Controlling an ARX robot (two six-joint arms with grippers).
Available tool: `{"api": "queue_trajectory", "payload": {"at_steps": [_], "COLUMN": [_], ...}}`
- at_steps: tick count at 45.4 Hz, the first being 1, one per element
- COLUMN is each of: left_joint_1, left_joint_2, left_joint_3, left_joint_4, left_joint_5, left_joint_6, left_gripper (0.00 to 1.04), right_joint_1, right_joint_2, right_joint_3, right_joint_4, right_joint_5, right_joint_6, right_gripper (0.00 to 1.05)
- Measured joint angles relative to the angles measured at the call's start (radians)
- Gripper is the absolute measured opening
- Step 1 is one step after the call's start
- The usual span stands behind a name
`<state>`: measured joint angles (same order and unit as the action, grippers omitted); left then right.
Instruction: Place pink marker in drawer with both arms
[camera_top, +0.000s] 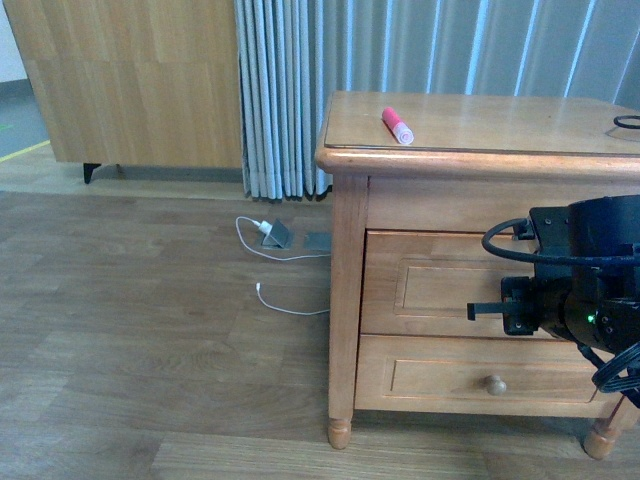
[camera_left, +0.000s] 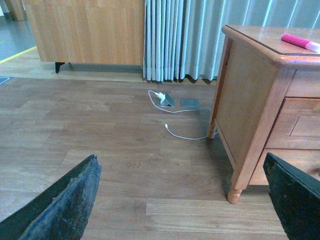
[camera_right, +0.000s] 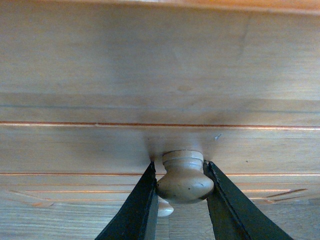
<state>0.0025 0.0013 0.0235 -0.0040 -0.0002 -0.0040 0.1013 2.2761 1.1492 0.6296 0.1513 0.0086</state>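
The pink marker (camera_top: 397, 125) lies on top of the wooden cabinet (camera_top: 347, 250), pale cap towards me; its end also shows in the left wrist view as the pink marker (camera_left: 300, 42). The top drawer (camera_top: 430, 285) is closed flush. My right gripper (camera_right: 183, 186) is shut on the drawer's round pale knob (camera_right: 184, 181), one black finger on each side. In the front view the black right arm (camera_top: 580, 290) covers the knob. My left gripper (camera_left: 182, 200) hangs open above the floor, left of the cabinet, with nothing between its fingers (camera_left: 65, 205).
The lower drawer has its own knob (camera_top: 495, 384). A white cable (camera_top: 285, 300) and a charger (camera_top: 272, 233) lie on the wooden floor by the grey curtain (camera_top: 285, 95). A wooden panel (camera_top: 130, 80) stands at the back left. A black ring (camera_top: 628, 122) rests on the cabinet top.
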Motion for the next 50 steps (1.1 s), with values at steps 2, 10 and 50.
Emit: {"api": "queue_trajectory", "payload": {"at_steps": [2, 10, 50], "left_joint_1": [0.0, 0.0, 0.0], "left_joint_2": [0.0, 0.0, 0.0], "left_joint_3": [0.0, 0.0, 0.0], "left_joint_4": [0.0, 0.0, 0.0], "left_joint_5": [0.0, 0.0, 0.0], "left_joint_6": [0.0, 0.0, 0.0], "left_gripper": [0.99, 0.99, 0.99], "right_joint_1": [0.0, -0.003, -0.002], "right_joint_2": [0.0, -0.011, -0.321], "right_joint_3": [-0.001, -0.023, -0.554], "right_joint_4": [0.0, 0.011, 0.166], "right_joint_5": [-0.002, -0.023, -0.134], "right_joint_6": [0.0, 0.0, 0.06], "right_gripper": [0.23, 0.23, 0.23]}}
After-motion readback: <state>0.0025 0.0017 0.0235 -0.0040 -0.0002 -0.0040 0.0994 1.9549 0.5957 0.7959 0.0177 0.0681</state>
